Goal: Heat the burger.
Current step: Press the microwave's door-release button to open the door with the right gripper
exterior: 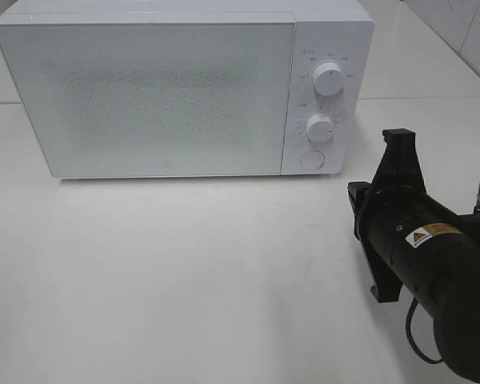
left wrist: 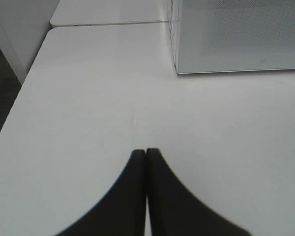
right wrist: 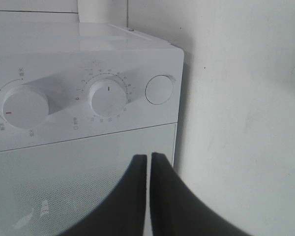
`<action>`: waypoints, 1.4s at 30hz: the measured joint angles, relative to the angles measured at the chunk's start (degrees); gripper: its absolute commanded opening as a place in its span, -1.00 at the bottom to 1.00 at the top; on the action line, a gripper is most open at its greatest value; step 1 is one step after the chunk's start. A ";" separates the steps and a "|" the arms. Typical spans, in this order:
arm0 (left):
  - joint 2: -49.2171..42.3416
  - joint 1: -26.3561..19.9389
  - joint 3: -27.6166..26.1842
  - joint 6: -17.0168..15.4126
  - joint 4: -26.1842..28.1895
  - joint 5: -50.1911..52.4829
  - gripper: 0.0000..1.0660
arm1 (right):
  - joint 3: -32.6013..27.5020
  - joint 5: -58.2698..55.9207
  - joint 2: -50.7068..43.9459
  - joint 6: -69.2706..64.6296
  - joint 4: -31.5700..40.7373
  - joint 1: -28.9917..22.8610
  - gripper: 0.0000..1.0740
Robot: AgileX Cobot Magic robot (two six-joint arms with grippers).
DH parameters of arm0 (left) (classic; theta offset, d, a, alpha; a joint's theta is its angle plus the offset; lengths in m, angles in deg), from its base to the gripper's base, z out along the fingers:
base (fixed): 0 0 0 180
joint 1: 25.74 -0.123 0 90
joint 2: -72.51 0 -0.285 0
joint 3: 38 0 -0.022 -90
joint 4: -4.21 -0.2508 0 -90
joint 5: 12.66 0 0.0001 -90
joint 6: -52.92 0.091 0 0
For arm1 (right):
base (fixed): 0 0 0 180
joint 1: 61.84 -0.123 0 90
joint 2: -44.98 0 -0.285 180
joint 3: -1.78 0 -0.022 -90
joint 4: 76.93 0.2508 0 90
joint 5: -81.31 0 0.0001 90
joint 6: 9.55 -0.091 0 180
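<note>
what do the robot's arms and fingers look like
The right arm is matte black and tubular, with a yellow-triangle warning label and a thin black cable. The left fingers and right fingers are black, smooth, curving to narrow tips.

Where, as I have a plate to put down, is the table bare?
The widest bare stretch of table lies in front of the microwave, bordered behind by its closed door and on the right by the right arm. Another bare strip runs left of the microwave. The front right is crowded: the arm takes it up.
</note>
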 measured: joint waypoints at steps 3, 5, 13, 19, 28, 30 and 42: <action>0.00 0.00 0.00 0.00 0.00 0.00 -1.00 | 0.00 0.00 0.00 -0.63 0.00 0.00 -0.99; 0.00 0.00 0.00 0.00 0.00 0.00 -1.00 | 0.00 0.00 0.00 -1.38 0.00 0.00 -0.99; 0.00 0.00 0.00 0.00 0.00 0.00 -1.00 | 0.11 -1.03 0.06 -1.55 -1.78 2.46 -0.98; 0.00 0.00 0.00 0.00 0.00 0.00 -1.00 | 2.81 -1.95 3.09 -2.58 -6.42 6.70 -0.98; 0.00 0.00 0.00 0.00 0.00 0.00 -1.00 | 9.74 -5.73 9.97 -4.87 -12.61 11.86 -0.98; 0.00 0.00 0.00 0.00 0.00 0.00 -1.00 | 11.12 -6.42 11.12 -5.16 -14.04 12.95 -0.98; 0.00 0.00 0.00 0.00 0.00 0.00 -1.00 | 18.05 -9.00 19.02 -7.96 -20.00 17.53 -0.98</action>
